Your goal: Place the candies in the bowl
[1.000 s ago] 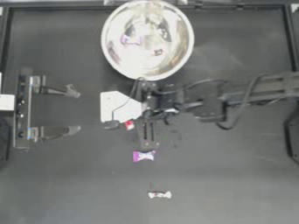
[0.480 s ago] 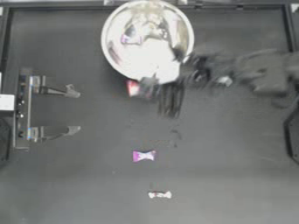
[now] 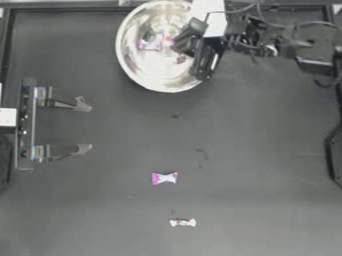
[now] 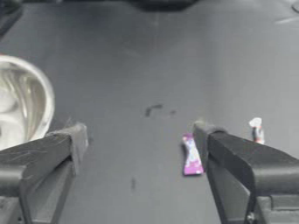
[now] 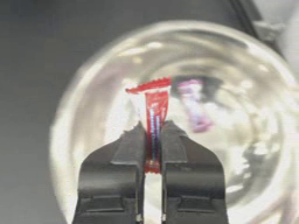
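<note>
Over the bowl (image 5: pixel 76 113) at the table's far side, the right gripper (image 5: pixel 153 131) is pinching a red candy (image 5: pixel 155 124) lengthwise, hanging directly above the basin, while the left gripper (image 4: pixel 140 135) is waiting open.

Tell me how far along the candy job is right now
Partly done. At least one purple-white candy already lies in the bowl. In hand: the right gripper is shut on the red-white candy, poised over the bowl but not yet released. Left: the magenta-white candy and a white candy sit on the table. The left gripper waits open at the left side.
</note>
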Tool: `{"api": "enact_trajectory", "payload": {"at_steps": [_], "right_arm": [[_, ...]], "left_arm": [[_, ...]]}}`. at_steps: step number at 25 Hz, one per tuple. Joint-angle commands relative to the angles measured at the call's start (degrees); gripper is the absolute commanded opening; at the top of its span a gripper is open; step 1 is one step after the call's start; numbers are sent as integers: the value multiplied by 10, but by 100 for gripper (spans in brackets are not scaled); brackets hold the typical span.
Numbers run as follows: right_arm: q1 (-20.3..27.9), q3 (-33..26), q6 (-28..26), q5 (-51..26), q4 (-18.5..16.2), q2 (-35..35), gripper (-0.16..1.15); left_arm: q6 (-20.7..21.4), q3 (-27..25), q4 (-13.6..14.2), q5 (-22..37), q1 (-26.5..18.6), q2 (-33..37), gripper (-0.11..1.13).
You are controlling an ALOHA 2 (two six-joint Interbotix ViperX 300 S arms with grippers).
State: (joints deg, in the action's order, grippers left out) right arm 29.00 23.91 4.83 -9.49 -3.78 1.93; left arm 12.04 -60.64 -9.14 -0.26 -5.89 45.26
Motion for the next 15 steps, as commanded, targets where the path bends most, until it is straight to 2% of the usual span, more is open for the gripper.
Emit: {"api": "enact_trajectory", "payload": {"at_steps": [1,5,7,9,11,12,13,15], "right_arm": [[15,-28,0,18,-22,23,31],[18,-53,-1,18,-29,61,33],[20,-64,-1,17,-31,77,39],[20,-73,4,14,-36,89,58],[20,-76,3,11,-36,96,94],[20,-77,3,10,-35,97,108],[19,-76,3,10,-34,97,112],[19,-74,3,10,-33,92,101]], "left_arm": [[-1,7,-1,-2,1,-1,102],[-1,6,-7,-2,0,-3,102],[0,6,-10,-2,1,-3,101],[0,4,-11,-2,0,-3,101],[0,4,-11,-2,1,-3,101],[0,4,-11,-2,0,-3,102],[0,4,-11,-2,0,-3,102],[0,4,-11,-2,0,-3,101]]}}
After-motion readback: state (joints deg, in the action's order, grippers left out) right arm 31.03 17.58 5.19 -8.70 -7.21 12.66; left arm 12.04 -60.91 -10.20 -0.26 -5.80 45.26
